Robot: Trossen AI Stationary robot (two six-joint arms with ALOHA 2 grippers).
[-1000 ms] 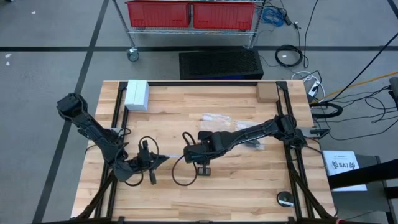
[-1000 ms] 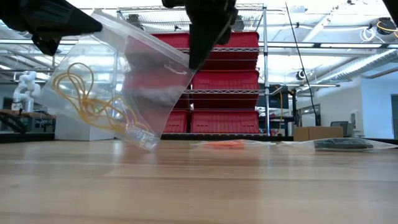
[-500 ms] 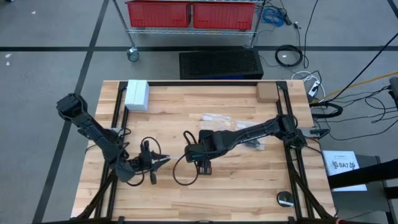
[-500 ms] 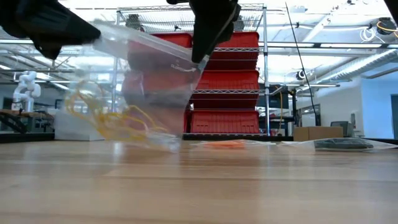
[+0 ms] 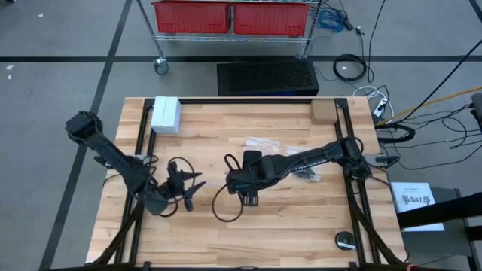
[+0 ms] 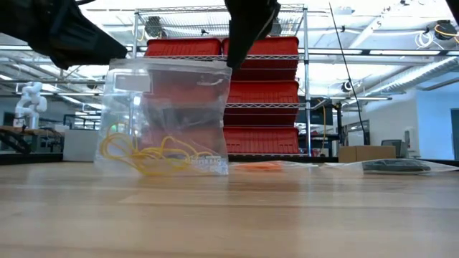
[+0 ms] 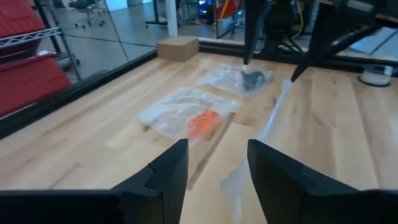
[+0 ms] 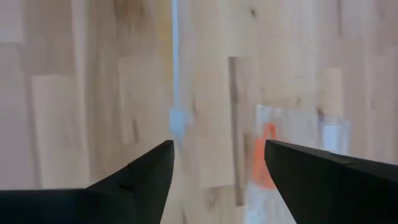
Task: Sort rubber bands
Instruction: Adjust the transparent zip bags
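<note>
A clear zip bag [image 6: 166,107] stands upright on its bottom edge on the table, with yellowish rubber bands [image 6: 154,154] heaped inside at the bottom. My left gripper [image 6: 107,44] is open beside the bag's upper left corner. My right gripper [image 6: 242,43] is open just above its upper right corner. In the left wrist view the bag's edge [image 7: 273,118] runs away in front of my left gripper [image 7: 214,149]. In the right wrist view it shows as a thin line [image 8: 175,93] ahead of my right gripper [image 8: 217,146].
A flat bag of orange bands [image 7: 202,121] and one of black bands [image 7: 252,79] lie beyond, toward the right. Black cable loops [image 5: 226,207] hang from the arms. A white box [image 5: 166,114] and a cardboard box [image 5: 322,111] sit at the far edge.
The bag hung slanting between both grippers, its bottom just above the table. It has dropped and swung upright onto its bottom edge, and the yellowish bands have settled into the bottom. In the high view my left gripper's fingers have spread apart and let go.
</note>
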